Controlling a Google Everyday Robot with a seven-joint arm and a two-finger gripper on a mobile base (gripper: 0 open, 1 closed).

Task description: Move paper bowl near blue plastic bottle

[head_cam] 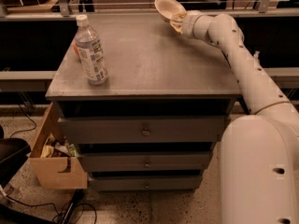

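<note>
The paper bowl (168, 7) is cream-white and held tilted in the air above the far right part of the grey cabinet top (154, 59). My gripper (177, 20) is shut on the bowl's right rim, at the end of the white arm reaching in from the right. The blue plastic bottle (90, 51) stands upright near the cabinet top's front left, with a white cap and a printed label. The bowl is far to the right of and behind the bottle.
The cabinet has several drawers (145, 130) below its top. An open cardboard box (56, 157) with clutter sits on the floor at the left. My white base (261, 171) fills the lower right. A rail runs behind the cabinet.
</note>
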